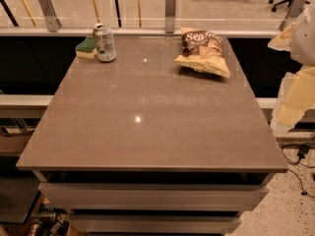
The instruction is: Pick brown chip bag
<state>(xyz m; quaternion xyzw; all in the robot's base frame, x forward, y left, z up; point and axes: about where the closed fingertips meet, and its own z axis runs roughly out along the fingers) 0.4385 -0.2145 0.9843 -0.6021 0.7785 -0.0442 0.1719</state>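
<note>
Brown chip bag (203, 52) on desk (147, 122)
Pincer (294, 100) hangs right of the bag; it is open.

Can (104, 42) beside sponge (86, 47) — on table (147, 132)

Far right, bag (203, 50): white "Sea" on its dark brown top, the lettering after it unreadable. Far left, can (104, 42): print illegible. At the right edge, gripper (293, 100), well apart from both.

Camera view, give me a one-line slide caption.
The brown chip bag lies far right on the table, can and sponge far left; the pincer hangs beyond the right edge.
</note>
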